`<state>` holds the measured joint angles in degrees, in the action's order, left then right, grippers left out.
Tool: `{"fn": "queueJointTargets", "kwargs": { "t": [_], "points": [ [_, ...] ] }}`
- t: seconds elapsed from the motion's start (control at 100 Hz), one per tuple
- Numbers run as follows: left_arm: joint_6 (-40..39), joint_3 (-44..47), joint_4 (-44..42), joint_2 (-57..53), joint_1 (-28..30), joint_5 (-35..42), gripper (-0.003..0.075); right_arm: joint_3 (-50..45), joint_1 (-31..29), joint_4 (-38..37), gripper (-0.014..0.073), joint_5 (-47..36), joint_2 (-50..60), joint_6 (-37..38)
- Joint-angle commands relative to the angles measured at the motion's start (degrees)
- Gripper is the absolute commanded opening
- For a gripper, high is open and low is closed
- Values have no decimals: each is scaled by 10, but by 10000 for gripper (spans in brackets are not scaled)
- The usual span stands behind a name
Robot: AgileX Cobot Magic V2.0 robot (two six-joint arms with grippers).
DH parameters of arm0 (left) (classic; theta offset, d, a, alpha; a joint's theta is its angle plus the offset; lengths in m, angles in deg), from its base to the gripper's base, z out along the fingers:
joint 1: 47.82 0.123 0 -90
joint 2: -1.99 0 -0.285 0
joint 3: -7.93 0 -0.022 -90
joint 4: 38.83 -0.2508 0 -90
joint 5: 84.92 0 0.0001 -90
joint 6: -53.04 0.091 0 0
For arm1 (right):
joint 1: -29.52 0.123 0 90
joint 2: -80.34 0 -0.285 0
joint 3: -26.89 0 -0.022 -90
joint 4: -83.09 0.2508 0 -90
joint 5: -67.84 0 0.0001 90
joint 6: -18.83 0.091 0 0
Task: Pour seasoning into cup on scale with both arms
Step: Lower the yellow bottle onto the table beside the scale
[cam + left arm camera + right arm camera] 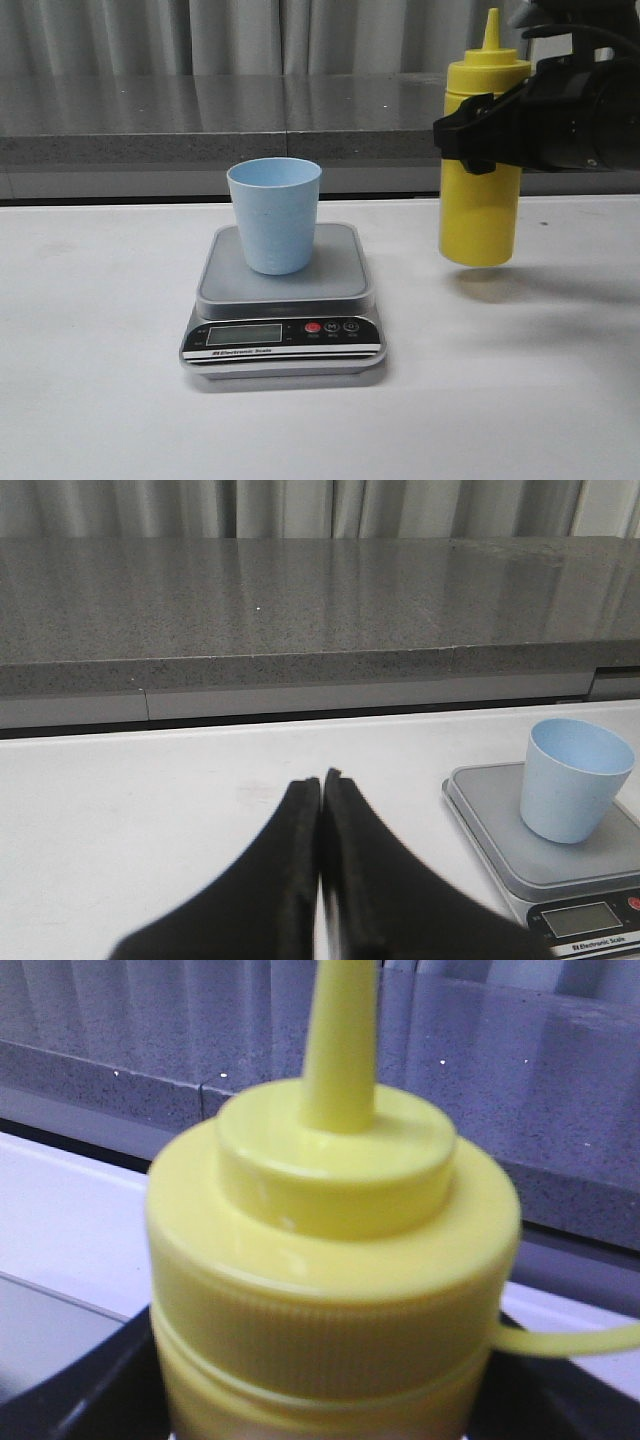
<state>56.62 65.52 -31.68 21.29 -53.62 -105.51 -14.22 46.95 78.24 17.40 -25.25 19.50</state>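
The light blue cup stands upright on the steel platform of the scale, mid-table. It also shows in the left wrist view on the scale. My right gripper is shut on the yellow seasoning bottle and holds it upright, lifted a little above the table, right of the scale. The right wrist view shows the bottle's lid and nozzle close up, with the tether to one side; the cap is out of view. My left gripper is shut and empty, left of the scale, and is not in the front view.
A grey stone ledge runs along the back of the white table, with curtains behind it. The bottle's shadow lies on the table under it.
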Motion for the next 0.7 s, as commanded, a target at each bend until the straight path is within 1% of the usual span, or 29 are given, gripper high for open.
{"fn": "queueJointTargets", "kwargs": {
  "t": [0.0,0.31,0.54,0.61,0.69],
  "points": [
    [-4,-14,4,4,2,43,-20,12,-3,-4,237,-72,6,-7],
    [-4,-14,4,4,2,43,-20,12,-3,-5,237,-95,-42,-7],
    [-4,-14,4,4,2,43,-20,11,-3,-10,243,-103,-57,-7],
    [-4,-14,4,4,2,43,-20,11,-3,-18,272,-103,-57,-7],
    [-4,-14,4,4,2,43,-20,11,-3,-23,353,-104,-57,-3]
  ]
}}
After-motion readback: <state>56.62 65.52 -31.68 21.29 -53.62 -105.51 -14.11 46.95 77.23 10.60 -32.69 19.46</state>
